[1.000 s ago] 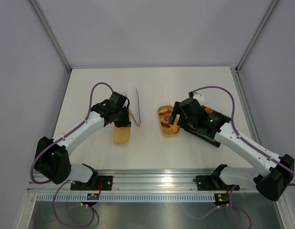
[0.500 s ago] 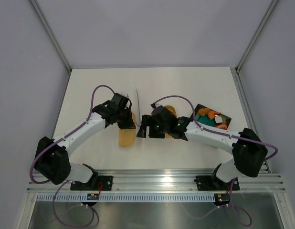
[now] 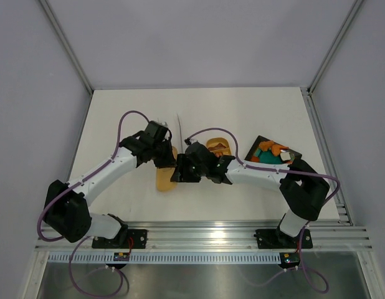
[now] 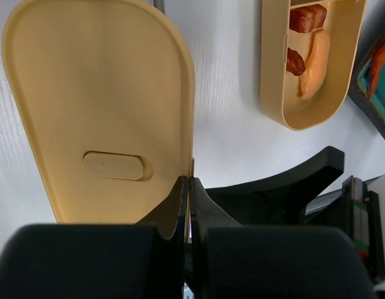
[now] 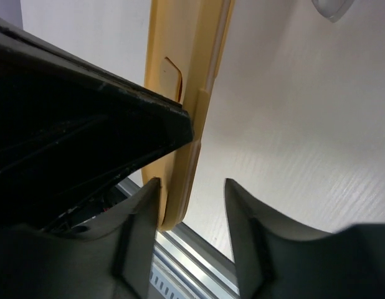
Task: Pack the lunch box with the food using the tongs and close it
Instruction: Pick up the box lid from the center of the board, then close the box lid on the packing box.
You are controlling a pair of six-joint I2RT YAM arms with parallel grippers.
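My left gripper [image 4: 189, 182] is shut on the long edge of the flat orange-tan lid [image 4: 99, 112], which it holds tilted over the table [image 3: 166, 179]. My right gripper [image 5: 192, 194] straddles the lid's edge [image 5: 187, 124]. One finger [image 5: 142, 215] touches the lid, and a gap remains on the other side. The lunch box [image 4: 304, 106] lies open to the right with red [image 4: 304, 18] and orange [image 4: 317, 56] food inside. In the top view the right arm partly covers the lunch box [image 3: 218, 146]. The silver tongs [image 3: 179, 128] lie behind the lid.
A black square tray [image 3: 273, 152] with orange and teal food pieces sits to the right of the box. Both grippers crowd together at the table's middle. The metal rail [image 3: 205, 233] runs along the near edge.
My right arm swung left from the lunch box to the lid, and its jaws narrowed around the lid's edge. The left gripper kept hold of the lid and shifted it slightly right.
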